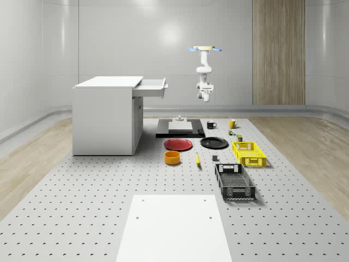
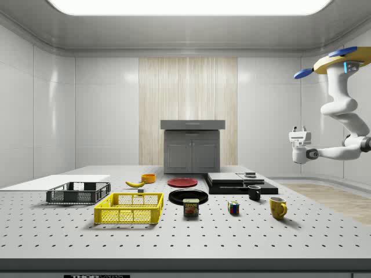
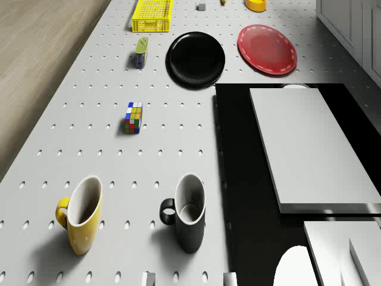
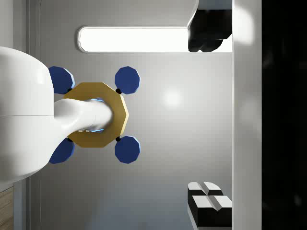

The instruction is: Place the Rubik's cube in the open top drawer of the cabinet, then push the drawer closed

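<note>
Our drone hovers high in the air over the far end of the table, above the spot where the mugs stand. Its white arm hangs down under it and bends. In the side view the gripper points up, well above the table and touching nothing. In the wrist view we look up at the drone's gold body and blue blades, and the gripper has its two fingers far apart, so the jaws are wide and hold nothing.

The Rubik's cube sits on the table, all by itself. In the side view it stands between a can and a yellow mug. A black mug stands near the yellow one. The cube is well apart from the gripper, far below it.

The white cabinet stands on the table at the whole-scene view's left. Its top drawer is pulled out toward the drone's side. We cannot see inside it.

Near the cabinet lies a black slab with a pale block on it. In front of the slab we see a red plate and a black plate side by side. There is also an orange bowl, a yellow basket and a black basket.
</note>
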Motion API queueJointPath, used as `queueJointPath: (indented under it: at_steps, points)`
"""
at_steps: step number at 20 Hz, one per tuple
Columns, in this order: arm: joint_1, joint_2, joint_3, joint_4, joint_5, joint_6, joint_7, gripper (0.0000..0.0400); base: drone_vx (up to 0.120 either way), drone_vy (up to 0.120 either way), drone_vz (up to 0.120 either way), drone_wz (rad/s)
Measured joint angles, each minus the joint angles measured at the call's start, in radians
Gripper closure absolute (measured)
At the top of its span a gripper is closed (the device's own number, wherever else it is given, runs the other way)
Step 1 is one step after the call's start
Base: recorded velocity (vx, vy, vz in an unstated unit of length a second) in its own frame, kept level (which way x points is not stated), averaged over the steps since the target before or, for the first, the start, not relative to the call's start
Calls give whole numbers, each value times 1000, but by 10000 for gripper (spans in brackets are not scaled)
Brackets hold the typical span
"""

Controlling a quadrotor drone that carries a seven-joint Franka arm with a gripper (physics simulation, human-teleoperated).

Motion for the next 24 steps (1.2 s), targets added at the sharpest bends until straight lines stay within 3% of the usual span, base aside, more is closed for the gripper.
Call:
queueJointPath:
  at_steps: [6,11,16,24]
  points:
    - [-3,25,1,128,1,-98,-2,0,100,100,0,0]
    - [-4,59,2,222,2,-154,-2,0,120,120,0,0]
    - [-5,79,3,273,2,-182,-3,0,120,120,0,0]
    - [-7,85,4,295,2,-191,-3,0,120,120,0,0]
